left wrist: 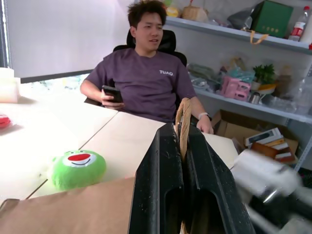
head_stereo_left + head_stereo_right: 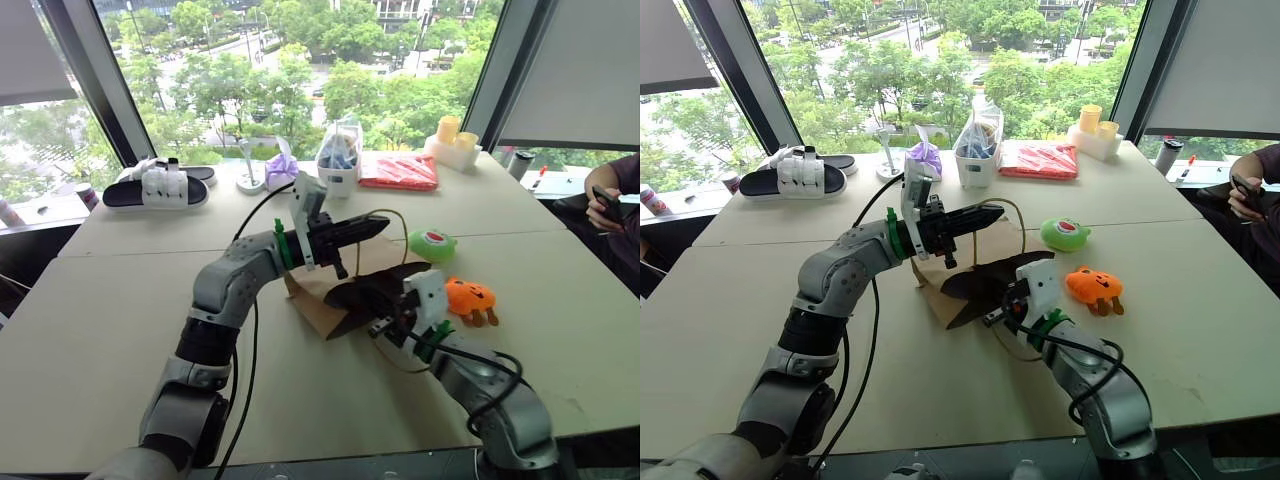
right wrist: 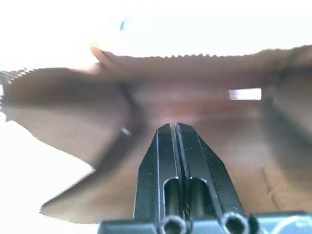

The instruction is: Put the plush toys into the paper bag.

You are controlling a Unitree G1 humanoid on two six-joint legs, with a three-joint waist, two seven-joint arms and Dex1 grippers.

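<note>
Head and wrist viewpoints

The table (image 2: 120, 330) is seen from above by both eyes; the paper bag (image 3: 204, 122) is viewed closely from each wrist.

Office: tables (image 2: 120, 300), shelves (image 1: 253, 105), seated person (image 1: 146, 78), high windows (image 2: 300, 70).

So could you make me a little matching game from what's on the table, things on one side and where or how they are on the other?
Things:
1. green toy
2. orange toy
3. paper bag
4. red packet

Places:
a. by the window
b. handle pinched by left fingers
c. on the table, just behind the orange one
d. on the table, nearest the right arm

Pairs: 1-c, 2-d, 3-b, 4-a
</note>
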